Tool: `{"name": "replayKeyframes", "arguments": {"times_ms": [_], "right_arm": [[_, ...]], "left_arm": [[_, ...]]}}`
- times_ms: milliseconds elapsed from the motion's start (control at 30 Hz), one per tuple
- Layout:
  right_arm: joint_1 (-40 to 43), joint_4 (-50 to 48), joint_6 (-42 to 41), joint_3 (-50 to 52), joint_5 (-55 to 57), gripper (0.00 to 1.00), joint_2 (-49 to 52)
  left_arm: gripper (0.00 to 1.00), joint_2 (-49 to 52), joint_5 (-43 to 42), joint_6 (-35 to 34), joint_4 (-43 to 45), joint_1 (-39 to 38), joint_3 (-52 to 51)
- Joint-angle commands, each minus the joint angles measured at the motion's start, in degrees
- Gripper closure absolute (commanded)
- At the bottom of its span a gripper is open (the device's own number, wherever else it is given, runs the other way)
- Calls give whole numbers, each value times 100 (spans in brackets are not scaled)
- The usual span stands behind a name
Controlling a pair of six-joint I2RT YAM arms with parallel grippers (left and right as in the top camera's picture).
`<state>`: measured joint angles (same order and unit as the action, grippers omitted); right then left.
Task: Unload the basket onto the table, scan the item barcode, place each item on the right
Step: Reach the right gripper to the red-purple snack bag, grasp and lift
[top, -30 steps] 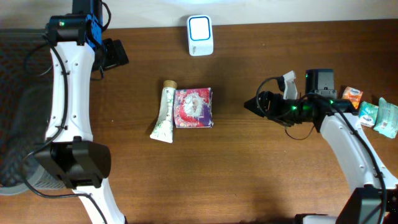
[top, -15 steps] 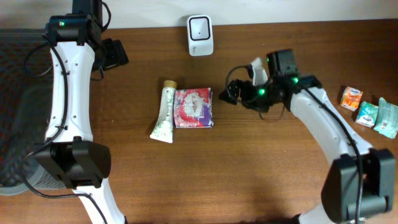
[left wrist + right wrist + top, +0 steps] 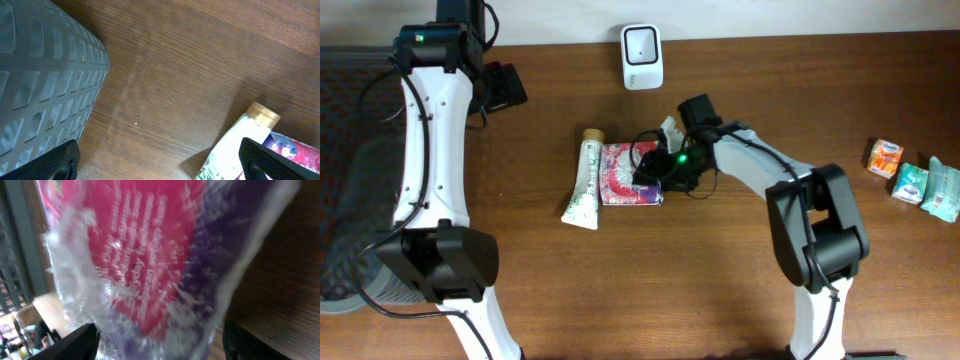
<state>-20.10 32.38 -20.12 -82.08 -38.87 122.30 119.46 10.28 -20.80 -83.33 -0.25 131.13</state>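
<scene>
1. The packet (image 3: 628, 172), pink and purple, lies flat near the middle of the surface (image 3: 720, 280). The scanner (image 3: 642, 43) stands at its 12 o'clock, well apart, by the far edge.
2. A tube (image 3: 585, 180) lies at the packet's 9 o'clock, touching its side, with its cap pointing toward 12 o'clock.
3. The right claw (image 3: 653, 172) sits at the packet's 3 o'clock edge. In the right wrist view the glossy wrapper fills the frame between the two fingers (image 3: 65, 345), one on each side of it. I cannot tell whether they press on the packet or only straddle it.
4. The left claw (image 3: 503, 88) is at the packet's 10 o'clock, well apart from it, beside the grey basket (image 3: 350, 150). Its fingers are spread wide with only bare wood between them, and the tube's cap shows near one fingertip in the left wrist view.
5. Three small packs (image 3: 910, 180) lie close together at the far 3 o'clock end.
</scene>
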Motion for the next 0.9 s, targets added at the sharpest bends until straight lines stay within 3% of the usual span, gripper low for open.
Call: {"name": "replayKeyframes", "arguments": {"times_ms": [0,33,67,133,200,267,333,433,533,633,733,767,833,867], "right_arm": [[-50,-31,-31,-70,33,68,166],[-50,-31,-31,-74,33,88,160],[-48,20,-31,-114,33,96,131],[26,787,-24,-647,544,96,-114],[17,2363,-4,-1600,2559,96,-501],[17,3477,-13,-2199,3851,96,-675],[20,4693,-739,-2350,5770,96,-671],[24,4905,-973,-1676,6669,96,-643],[22,4791,-1060,-1204,6826,96,-553],[-48,4730,-1054,-1117,6496,81,-363],[-426,4273,-828,-1335,5123,66,-363],[-656,3871,-732,-1335,4509,57,-363],[-931,3364,-710,-1403,3700,24,-363],[-1005,3329,-684,-1650,3233,22,-363]], "left_arm": [[1,-140,-15,-57,9,-59,26],[1,-140,-17,-57,9,-15,26],[1,-140,-17,-57,9,22,26],[1,-140,-17,-57,9,7,26],[1,-140,-17,-57,9,-22,26],[1,-140,-17,-57,9,-20,26],[1,-140,-17,-57,9,55,26],[1,-140,-17,-57,9,33,26],[1,-140,-17,-57,9,48,26],[1,-140,-17,-57,11,39,26],[1,-140,-17,-57,9,42,26],[1,-140,-17,-57,9,44,26],[1,-140,-17,-57,9,44,26],[1,-140,-17,-57,9,44,26]]}}
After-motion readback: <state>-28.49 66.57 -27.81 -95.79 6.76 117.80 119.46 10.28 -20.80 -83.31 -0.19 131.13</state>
